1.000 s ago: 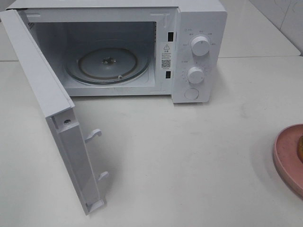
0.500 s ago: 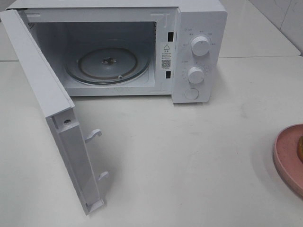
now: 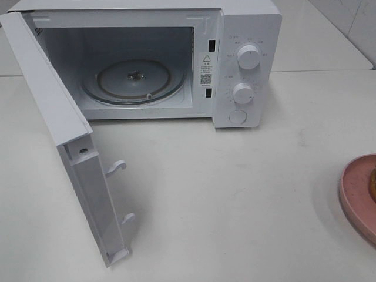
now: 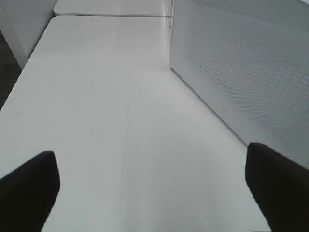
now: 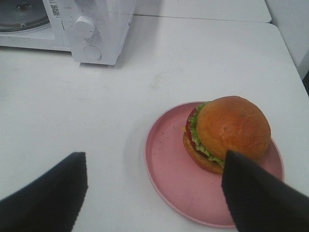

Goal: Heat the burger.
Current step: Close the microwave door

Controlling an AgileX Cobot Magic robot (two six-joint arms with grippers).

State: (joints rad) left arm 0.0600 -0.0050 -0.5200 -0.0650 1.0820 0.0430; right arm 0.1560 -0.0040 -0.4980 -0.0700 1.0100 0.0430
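Observation:
The burger [image 5: 227,130], golden bun over lettuce and tomato, stands on a round pink plate [image 5: 166,164] on the white table. My right gripper [image 5: 154,193] is open just short of the plate, one finger [image 5: 46,198] over bare table, the other finger [image 5: 263,198] over the plate's near side; nothing is between them. In the exterior high view only a sliver of the burger [image 3: 372,183] and the plate [image 3: 355,194] show at the right edge. My left gripper [image 4: 153,193] is open and empty over the table beside the microwave door [image 4: 241,72].
The white microwave [image 3: 247,23] stands at the back with its door [image 3: 53,111] swung wide toward the front left. Its glass turntable [image 3: 134,79] carries nothing. Two knobs and a button sit on its right panel. Neither arm shows in the exterior high view.

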